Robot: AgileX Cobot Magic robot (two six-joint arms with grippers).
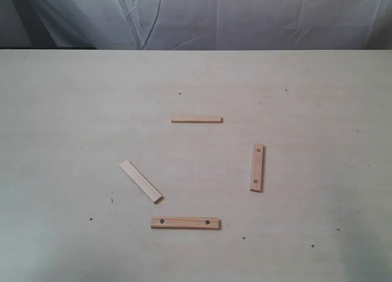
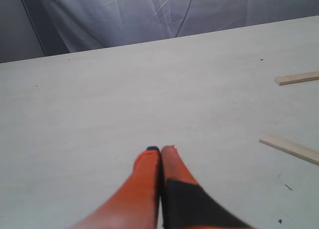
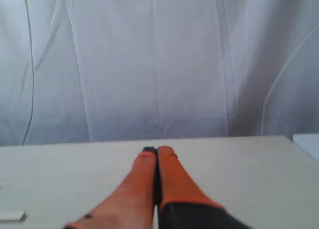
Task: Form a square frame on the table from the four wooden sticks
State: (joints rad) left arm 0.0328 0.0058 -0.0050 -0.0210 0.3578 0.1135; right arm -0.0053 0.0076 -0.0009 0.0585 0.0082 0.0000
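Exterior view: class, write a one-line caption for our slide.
Loose on the table: top stick, right stick, bottom stick and slanted left stick, none touching, no square formed.

Soft, cool, even light falls on the tabletop [image 1: 73, 110]; faint shadows (thin lines beneath the sticks [image 1: 185, 222]). Up close, the left tool [image 2: 160, 150] and right tool [image 3: 157, 150] blur.

No legible text, labels or numbers anywhere.
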